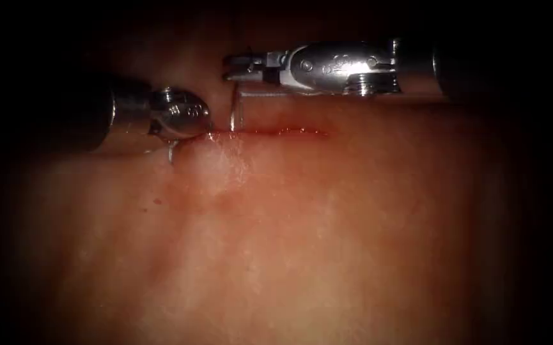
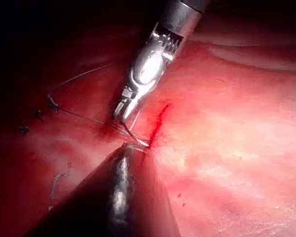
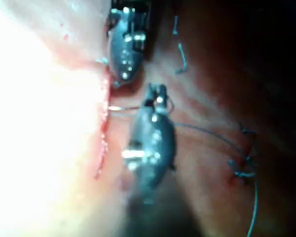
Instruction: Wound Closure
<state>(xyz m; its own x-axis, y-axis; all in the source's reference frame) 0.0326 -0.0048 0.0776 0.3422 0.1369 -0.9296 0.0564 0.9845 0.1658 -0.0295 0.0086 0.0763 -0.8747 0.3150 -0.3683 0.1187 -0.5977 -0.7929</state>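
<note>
Gripping the needle (image 1: 234,115) at the cut (image 1: 276,133), the right tool (image 1: 236,68); left tool (image 1: 190,128) jaws hidden, seemingly pressing tissue (image 1: 302,230).

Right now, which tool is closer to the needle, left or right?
Right. The right tool has its jaws at the upper end of the needle, which stands in the cut. The left tool sits apart, at the cut's left end.

The needle (image 1: 233,115) stands in the cut (image 1: 270,133), apparently held by the right tool (image 1: 238,67) above; left tool (image 1: 180,115) beside it.
</note>
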